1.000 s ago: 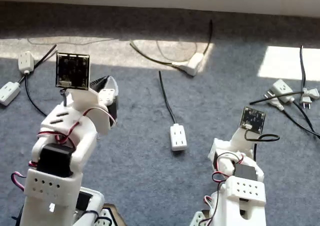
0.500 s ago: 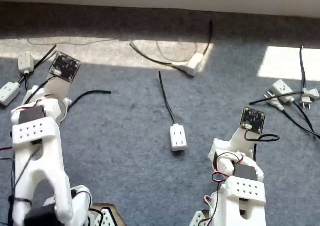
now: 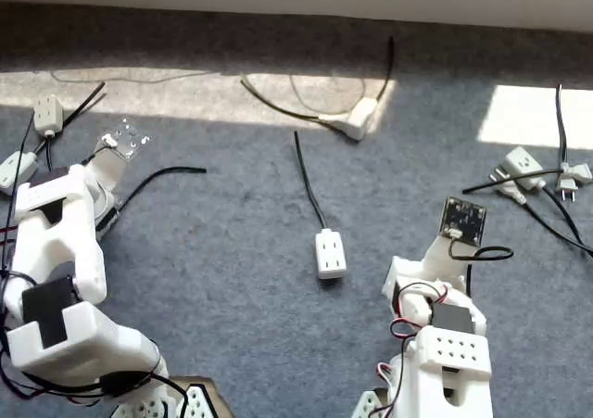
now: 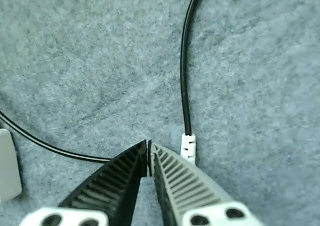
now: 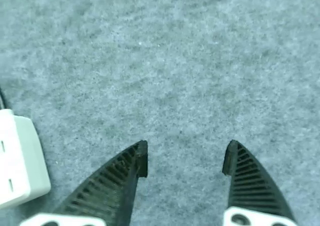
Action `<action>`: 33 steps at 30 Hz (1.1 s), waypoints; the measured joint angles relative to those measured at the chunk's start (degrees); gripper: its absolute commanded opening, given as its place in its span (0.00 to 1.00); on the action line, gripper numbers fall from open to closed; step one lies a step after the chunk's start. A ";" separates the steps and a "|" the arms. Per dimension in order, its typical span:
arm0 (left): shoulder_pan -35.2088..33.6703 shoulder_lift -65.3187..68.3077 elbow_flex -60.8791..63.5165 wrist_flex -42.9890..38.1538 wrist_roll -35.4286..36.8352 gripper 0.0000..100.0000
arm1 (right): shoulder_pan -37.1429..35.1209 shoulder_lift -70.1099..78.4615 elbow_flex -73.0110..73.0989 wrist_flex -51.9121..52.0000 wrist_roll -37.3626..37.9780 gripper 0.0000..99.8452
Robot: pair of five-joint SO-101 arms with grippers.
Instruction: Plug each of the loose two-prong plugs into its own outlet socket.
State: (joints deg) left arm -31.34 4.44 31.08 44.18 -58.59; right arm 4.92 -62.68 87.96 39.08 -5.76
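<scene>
My left gripper (image 4: 149,152) is shut low over the grey carpet, with its fingertips touching. Right beside its grey finger lies the white neck of a plug (image 4: 188,148); a black cord (image 4: 185,65) runs away from it, and the plug's body is hidden behind the finger. A white outlet socket (image 4: 7,166) lies off to one side. My right gripper (image 5: 186,158) stands open above bare carpet, next to another white outlet socket (image 5: 15,161). In the high view that socket (image 3: 330,253) lies mid-carpet on a black cord, and the left arm (image 3: 65,223) leans toward two sockets (image 3: 46,112) (image 3: 14,168) at far left.
A white socket block (image 3: 357,120) with a dark cord lies at the back centre. A cluster of white plugs and a socket (image 3: 523,163) with black cords sits at far right. A thin black cable (image 4: 45,143) crosses the carpet near the left gripper.
The left arm has swung left and dropped low toward the carpet near the far-left sockets. The right arm has barely moved.
</scene>
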 measured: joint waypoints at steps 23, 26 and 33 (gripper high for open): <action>-0.09 0.62 -19.69 29.63 -1.58 0.14 | -0.09 0.00 2.02 -3.16 0.00 0.25; -0.09 0.62 -17.67 29.63 -4.31 0.14 | -0.09 0.00 2.02 -3.16 0.00 0.25; -0.09 0.62 -15.21 29.54 -6.86 0.08 | -0.09 0.00 2.02 -3.16 0.00 0.25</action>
State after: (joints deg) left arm -31.43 5.05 15.87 73.71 -65.45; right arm 4.84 -62.68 89.98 35.91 -5.76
